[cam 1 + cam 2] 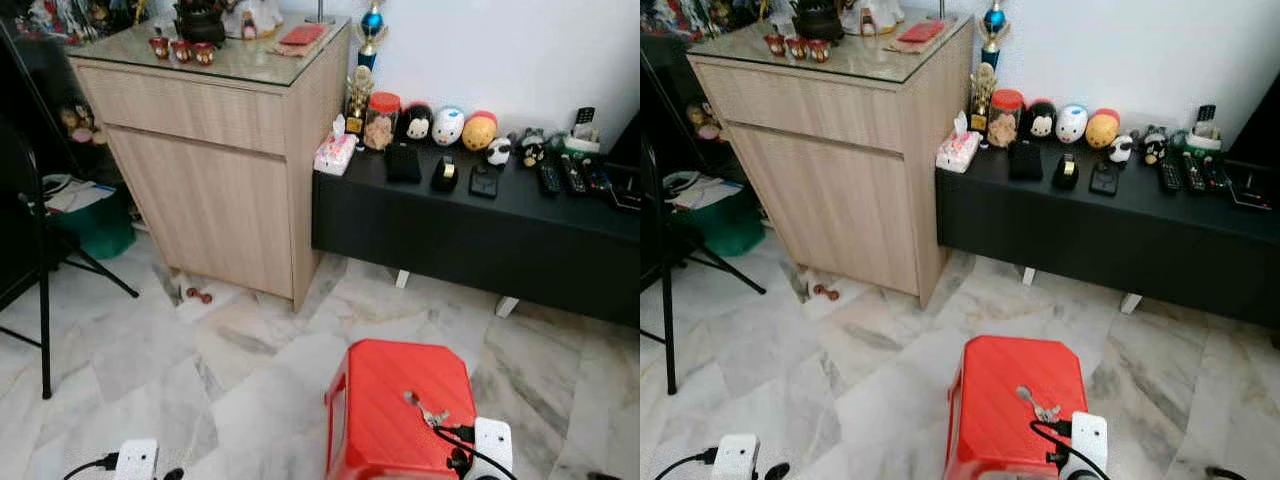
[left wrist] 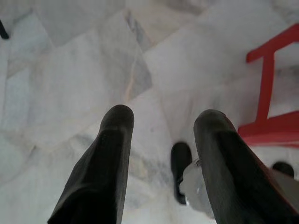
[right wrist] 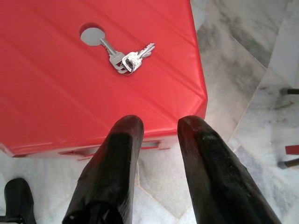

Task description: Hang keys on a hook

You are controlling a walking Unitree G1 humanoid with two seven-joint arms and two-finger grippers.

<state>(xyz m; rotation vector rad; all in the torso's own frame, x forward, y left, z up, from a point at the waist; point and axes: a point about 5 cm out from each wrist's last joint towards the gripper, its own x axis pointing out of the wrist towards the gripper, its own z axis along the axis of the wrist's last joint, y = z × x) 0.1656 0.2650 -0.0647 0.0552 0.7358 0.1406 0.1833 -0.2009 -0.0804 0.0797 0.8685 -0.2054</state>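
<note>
- Keys (image 3: 126,58): a small bunch lying flat on the red stool (image 3: 56,93), beside the round hole in its top.
- Right claw (image 3: 161,128): fingers spread, empty, poised above the stool's near edge.
- Left claw (image 2: 163,123): spread, empty, over bare marble floor (image 1: 250,350).
- Risk: flat keys on smooth plastic may slide from a shallow pinch.
- Surroundings: wooden cabinet (image 1: 210,170), black bench (image 1: 470,230) with ornaments; no hook can be made out.
</note>
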